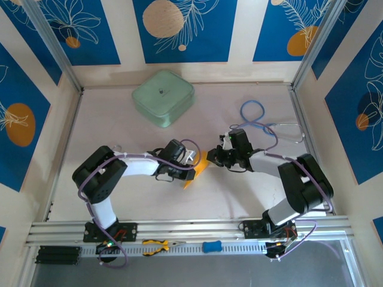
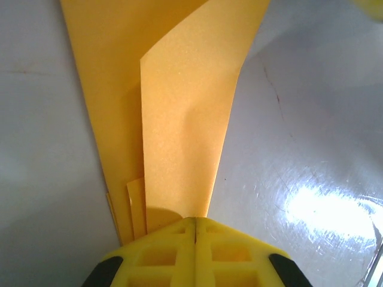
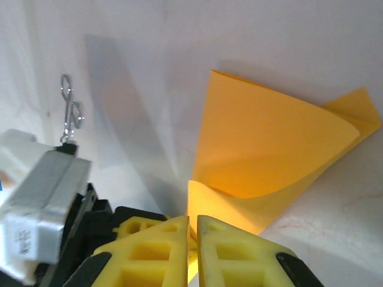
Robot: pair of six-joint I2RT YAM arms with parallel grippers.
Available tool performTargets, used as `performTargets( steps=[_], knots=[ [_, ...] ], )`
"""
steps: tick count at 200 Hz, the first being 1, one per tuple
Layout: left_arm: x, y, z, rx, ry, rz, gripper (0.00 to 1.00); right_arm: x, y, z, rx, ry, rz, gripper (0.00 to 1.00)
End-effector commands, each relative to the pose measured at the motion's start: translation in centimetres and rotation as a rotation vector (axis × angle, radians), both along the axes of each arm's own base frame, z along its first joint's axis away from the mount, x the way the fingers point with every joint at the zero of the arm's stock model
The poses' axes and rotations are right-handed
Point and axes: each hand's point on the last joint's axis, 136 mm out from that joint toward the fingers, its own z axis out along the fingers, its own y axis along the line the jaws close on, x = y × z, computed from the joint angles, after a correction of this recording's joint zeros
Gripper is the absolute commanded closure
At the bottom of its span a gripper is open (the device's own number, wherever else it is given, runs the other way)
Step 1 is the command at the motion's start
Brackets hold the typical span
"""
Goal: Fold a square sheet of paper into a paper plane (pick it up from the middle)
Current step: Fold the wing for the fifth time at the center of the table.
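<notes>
**Both tools closing on orange-yellow paper (image 1: 199, 169) lying on a diagonal**

The left tool (image 2: 195, 222) is pressing its yellow fingers flat together on the narrow end of the paper. The paper is widening away from it in overlapping layers. The right tool (image 3: 192, 224) is holding its fingers almost together with a thin slit between them. The paper's edge is sitting beyond that slit, and a curled flap is fanning outward. From above, the paper is lying on the tabletop (image 1: 239, 197) between the two tools. Its long axis is running diagonally, with the pointed end aiming toward the near edge and slightly left, and the broad end toward the far right. A mint-green case (image 1: 163, 98) is sitting well apart near the far edge.
</notes>
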Motion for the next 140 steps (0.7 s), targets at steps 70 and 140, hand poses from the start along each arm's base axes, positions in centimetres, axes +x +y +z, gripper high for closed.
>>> performTargets(
  steps=[70,140],
  knots=[
    [-3.5,3.6,-4.2,0.152,0.152,-0.030,1.00,-2.7,3.0,-2.4,-0.041,-0.015,0.143,0.91],
    [-3.3,3.6,-3.9,0.141,0.144,-0.025,1.00,-1.9,1.9,-2.9,-0.067,-0.012,0.088,0.91]
  ],
)
